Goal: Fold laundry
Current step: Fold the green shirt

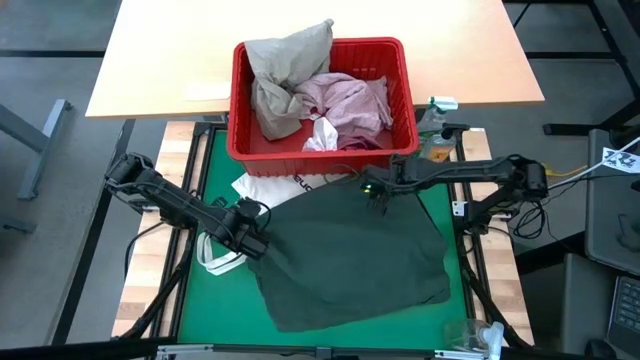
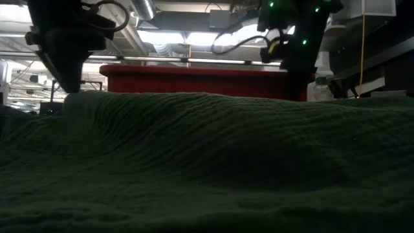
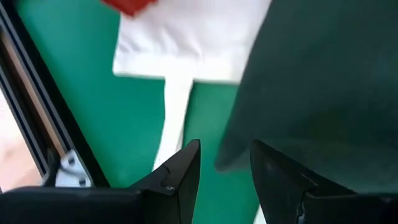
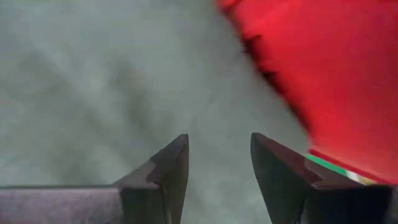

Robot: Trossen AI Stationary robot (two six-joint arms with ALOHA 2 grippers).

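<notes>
Dark grey-green garment: wrist views alone show both pincers seemingly parted.

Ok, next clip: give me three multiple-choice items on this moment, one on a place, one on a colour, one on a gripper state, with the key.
1. Where does the dark grey-green garment lie?
A. in the red basket
B. spread on the green mat
C. on the floor

2. What colour is the garment hanging over the red basket's back left corner?
A. beige-khaki
B. light blue
C. black

3. How do the left gripper and right gripper stand?
A. both shut on cloth
B. both open
C. only the left open

Key: 1 B, it covers the green mat between the arms. 2 A, the beige-khaki garment drapes there. 3 B, each wrist view shows a gap between the fingers.
</notes>
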